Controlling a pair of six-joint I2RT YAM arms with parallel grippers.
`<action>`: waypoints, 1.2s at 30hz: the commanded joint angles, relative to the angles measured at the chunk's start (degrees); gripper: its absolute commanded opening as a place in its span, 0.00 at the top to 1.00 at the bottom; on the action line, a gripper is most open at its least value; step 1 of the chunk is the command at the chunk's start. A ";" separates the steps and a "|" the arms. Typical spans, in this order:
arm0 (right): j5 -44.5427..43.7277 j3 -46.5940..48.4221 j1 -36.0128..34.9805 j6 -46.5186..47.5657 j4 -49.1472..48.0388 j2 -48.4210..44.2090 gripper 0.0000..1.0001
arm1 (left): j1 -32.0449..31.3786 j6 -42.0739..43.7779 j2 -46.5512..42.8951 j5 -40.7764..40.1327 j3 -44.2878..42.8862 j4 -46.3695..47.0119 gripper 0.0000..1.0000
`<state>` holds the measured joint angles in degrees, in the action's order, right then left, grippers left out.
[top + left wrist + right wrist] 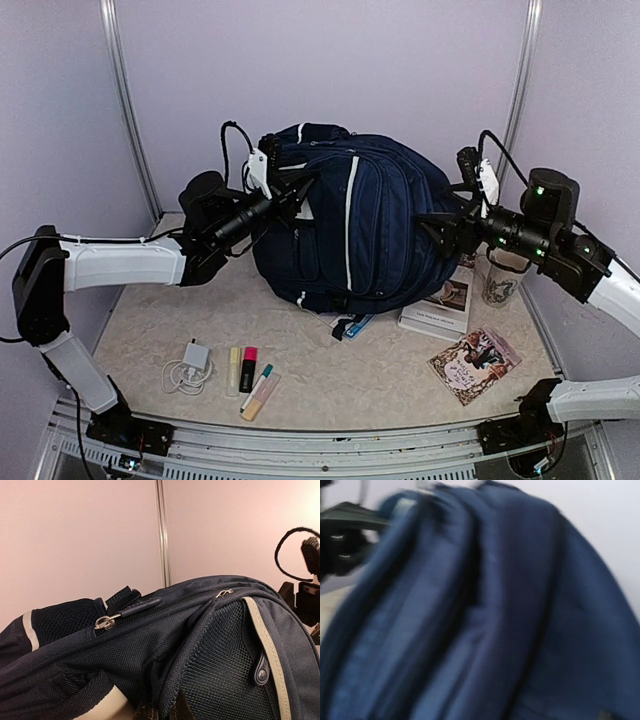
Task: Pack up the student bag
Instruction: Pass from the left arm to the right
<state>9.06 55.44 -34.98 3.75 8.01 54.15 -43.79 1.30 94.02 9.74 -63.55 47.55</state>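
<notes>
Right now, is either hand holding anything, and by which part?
The left hand pinches the student bag by fabric on its left side; the right hand holds nothing.

I have the white-and-black left arm [120, 265] rising from its base at the near-left corner of the table [330, 385]. It folds at the elbow by the left edge and reaches level toward the middle. The black two-finger left gripper [292, 200] points inward with its jaws pressed tight together. The right arm [610, 290] mirrors it from the near-right corner, its forearm coming in off the right edge. The right gripper [437, 232] faces left, with its jaws spread wide apart.
</notes>
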 commanded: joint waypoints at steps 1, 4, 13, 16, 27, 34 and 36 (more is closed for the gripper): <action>-0.13 0.24 3.72 -7.13 1.18 3.74 0.00 | -0.81 -0.74 -4.38 1.84 -0.19 18.87 1.00; 4.69 0.79 4.61 -7.96 -0.52 7.75 0.00 | -1.19 -0.33 -4.03 3.72 0.57 20.19 1.00; 10.22 3.98 6.35 -5.18 -6.03 14.92 0.63 | -2.47 0.20 -3.33 13.03 3.97 24.15 1.00; 13.14 6.11 7.95 -4.26 -6.27 17.61 0.94 | -2.74 -0.33 -3.07 15.80 5.40 25.36 1.00; 20.05 12.19 12.29 3.71 -15.49 20.13 1.00 | -5.04 18.97 -8.20 19.35 3.34 -9.09 0.72; 27.81 13.20 14.46 9.46 -24.89 21.54 1.00 | -11.06 30.65 -16.26 16.86 2.31 -33.25 0.41; 31.09 13.27 15.49 9.87 -26.17 22.54 1.00 | -11.14 28.83 -18.97 16.96 2.01 -35.13 0.36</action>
<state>32.51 65.30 -21.67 11.05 -6.15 75.92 -54.46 26.48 79.66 25.71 -59.79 23.40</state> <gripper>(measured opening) 0.012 0.590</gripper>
